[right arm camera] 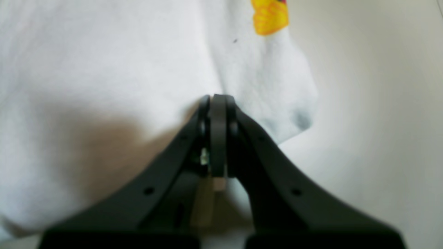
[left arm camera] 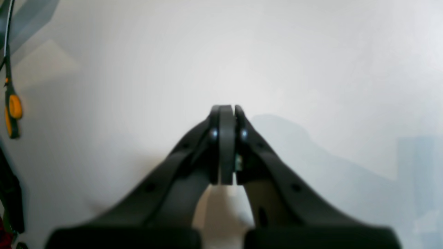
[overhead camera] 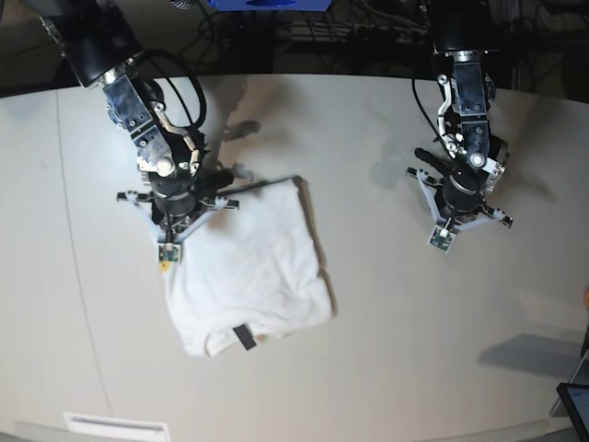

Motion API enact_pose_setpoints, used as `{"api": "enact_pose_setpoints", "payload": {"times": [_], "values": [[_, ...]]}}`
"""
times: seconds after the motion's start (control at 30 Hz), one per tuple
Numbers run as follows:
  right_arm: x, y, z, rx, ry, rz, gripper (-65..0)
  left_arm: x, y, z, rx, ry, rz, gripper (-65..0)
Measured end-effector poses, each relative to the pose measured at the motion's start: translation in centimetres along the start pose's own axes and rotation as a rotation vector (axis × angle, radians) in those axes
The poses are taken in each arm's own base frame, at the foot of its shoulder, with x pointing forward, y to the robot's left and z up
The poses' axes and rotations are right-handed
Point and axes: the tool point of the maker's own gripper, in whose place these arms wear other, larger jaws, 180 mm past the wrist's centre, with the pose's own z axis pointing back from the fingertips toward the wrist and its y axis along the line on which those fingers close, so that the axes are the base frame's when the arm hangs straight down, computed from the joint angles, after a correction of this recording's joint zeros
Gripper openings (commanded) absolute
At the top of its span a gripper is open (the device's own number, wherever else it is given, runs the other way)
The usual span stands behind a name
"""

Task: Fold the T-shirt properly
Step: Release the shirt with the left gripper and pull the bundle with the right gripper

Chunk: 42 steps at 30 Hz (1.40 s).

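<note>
- Matte grey-black plastic, the left gripper (left arm camera: 226, 110) fills the left wrist view; its curved fingers meet at the tips with nothing between them, over a smooth pale table (left arm camera: 311, 52). A blurred orange-and-black object (left arm camera: 13, 110) hangs at the 9 o'clock edge.
- Soft white cotton covers most of the right wrist view: the T-shirt (right arm camera: 104, 62), lightly creased, with a yellow print patch at 12 o'clock and a rounded fold corner at 3 o'clock. The right gripper (right arm camera: 218, 100) has its fingers pressed together at the cloth's edge; whether fabric is pinched I cannot tell.
- The base view alone shows the whole shirt (overhead camera: 248, 276), folded to a rough rectangle, plain side up, black neck tag at 6 o'clock, lying left of the table's centre. The right gripper (overhead camera: 179, 226) points down at its 10 o'clock corner. The left gripper (overhead camera: 457, 214) hangs over bare table, well apart at 3 o'clock.
</note>
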Motion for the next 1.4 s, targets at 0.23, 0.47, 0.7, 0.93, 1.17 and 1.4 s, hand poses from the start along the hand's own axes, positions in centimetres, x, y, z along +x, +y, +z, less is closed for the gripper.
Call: {"api": "enact_pose_setpoints", "payload": {"times": [0.23, 0.47, 0.7, 0.93, 1.17, 1.4], "values": [[-2.0, -1.0, 1.7, -0.027, 0.043, -0.09, -65.0, -0.3, 0.4, 0.1, 0.002, 0.004, -0.01, -65.0], [-2.9, 0.2, 4.8, 0.041, 0.043, -0.129, -65.0, -0.6, 0.6, 0.1, 0.007, 0.011, -0.017, -65.0], [3.1, 2.7, 7.3, 0.159, -0.036, -0.149, -65.0, -1.1, 0.3, 0.2, 0.003, 0.021, -0.021, -65.0], [7.1, 2.3, 4.2, 0.101, -0.079, -0.145, -65.0, -1.9, -0.3, 0.4, -0.009, 0.035, -0.025, -65.0], [4.6, 0.1, 0.3, -0.004, -0.048, -0.093, -65.0, -2.2, -0.3, 0.4, -0.008, 0.043, -0.031, -65.0], [0.3, -1.0, -0.3, -0.05, -0.015, -0.069, -65.0, -2.1, -0.3, 0.4, -0.007, 0.042, -0.03, -65.0]]}}
